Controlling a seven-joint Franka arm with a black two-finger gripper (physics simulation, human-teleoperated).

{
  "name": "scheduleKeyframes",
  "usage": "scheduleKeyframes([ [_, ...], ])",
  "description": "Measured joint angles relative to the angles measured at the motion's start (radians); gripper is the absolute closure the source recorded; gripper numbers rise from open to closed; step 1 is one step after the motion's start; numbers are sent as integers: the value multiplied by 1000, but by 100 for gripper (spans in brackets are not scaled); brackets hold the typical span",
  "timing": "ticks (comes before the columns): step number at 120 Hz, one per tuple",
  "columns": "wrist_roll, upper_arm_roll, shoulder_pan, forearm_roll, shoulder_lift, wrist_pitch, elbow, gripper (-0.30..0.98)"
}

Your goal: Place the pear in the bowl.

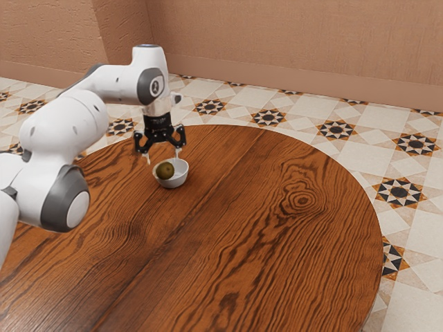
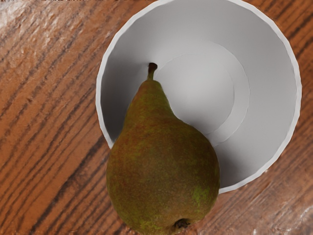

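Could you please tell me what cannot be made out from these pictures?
- Wrist view: a stretch of the bowl's rim, hidden by the pear.
- Wrist view: what the pear's underside touches, hidden by its own body.
- Exterior view: where the arm is mounted, cut off by the left edge.
- Exterior view: the table's nearest part, cut off by the lower edge.

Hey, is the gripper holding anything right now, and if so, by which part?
Nothing appears held: the gripper stands open over the bowl, with gaps either side of the pear.
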Motion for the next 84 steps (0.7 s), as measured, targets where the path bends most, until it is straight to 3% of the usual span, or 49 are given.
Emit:
scheduleKeyframes([
  [24,18,-60,-88,16,-118,-138,-13,4],
  [30,22,-79,-152,43,-240,-161,-135,3],
  [44,29,-160,-305,145,-682,-121,-630,1],
  [54,35,-259,-354,204,-865,-102,-797,1],
  [65,46,-304,-469,250,-937,-100,-842,1],
  [84,62,-244,-799,318,-955,-94,-843,0],
])
